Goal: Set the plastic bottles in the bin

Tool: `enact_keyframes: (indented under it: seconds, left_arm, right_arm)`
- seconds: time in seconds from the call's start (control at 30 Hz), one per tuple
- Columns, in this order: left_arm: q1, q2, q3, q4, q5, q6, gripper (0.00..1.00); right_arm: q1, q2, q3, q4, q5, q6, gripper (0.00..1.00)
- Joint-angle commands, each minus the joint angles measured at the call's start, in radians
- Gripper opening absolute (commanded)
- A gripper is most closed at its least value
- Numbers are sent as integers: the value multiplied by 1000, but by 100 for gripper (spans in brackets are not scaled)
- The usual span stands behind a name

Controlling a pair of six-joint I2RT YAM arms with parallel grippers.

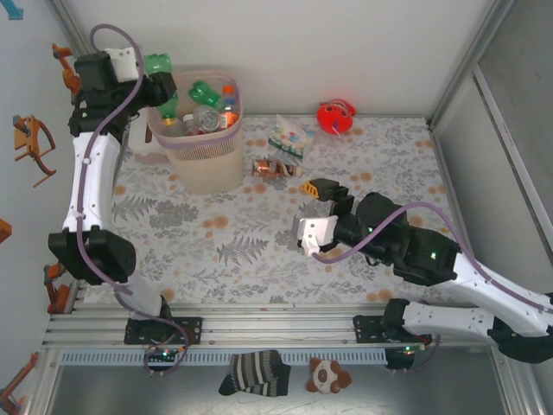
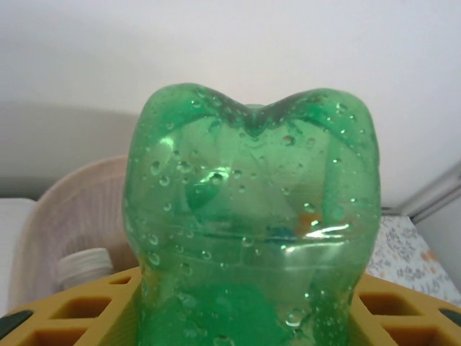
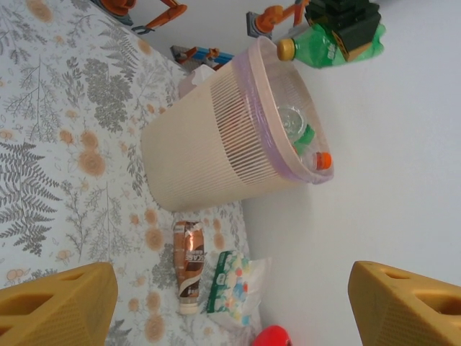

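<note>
left jaws: pinching the green bottle (image 2: 252,216) round its lower body, its lobed base turned up toward the wrist camera
green bottle: held in the air at the far left corner of the bin (image 1: 212,169), cap end down, long axis close to upright
drop relation: from overhead the bottle sits right at the rim's corner; whether it is fully inside the rim line i cannot tell, so a small shift toward the bin's middle looks safer before letting go
bin: pale pink, standing on the far left of the counter (image 1: 259,251), already holding several green and clear bottles
right jaws: spread wide, holding nothing, hovering above the counter right of centre
brown-labelled bottle (image 1: 275,169): lying on its side on the counter just right of the bin's foot, touching or just beside the patterned packet (image 1: 289,138)
its axis: in the right wrist view it lies ahead of the jaws with its length along the line of approach, so the fingers would close across its width
nearer arm: the right one, the left being busy at the bin
step in hand: release of the green bottle, not yet done
</note>
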Motion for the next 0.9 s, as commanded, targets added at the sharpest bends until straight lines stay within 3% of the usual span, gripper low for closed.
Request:
enact_keyframes:
  seconds: [0.0,0.2,0.4,0.87]
  left_arm:
    - [23,78,95,-16,53,-107,45]
    - [38,203,162,13,126,-203,43]
    - [39,285,205,0,53,-220,41]
    - [-12,383,228,-138,27,-184,43]
  right_arm:
    - [3,13,43,20,82,142,84]
    - [3,39,91,-34,107,267,84]
    - [2,6,79,-22,101,320,82]
    - [3,28,72,-5,124,293,83]
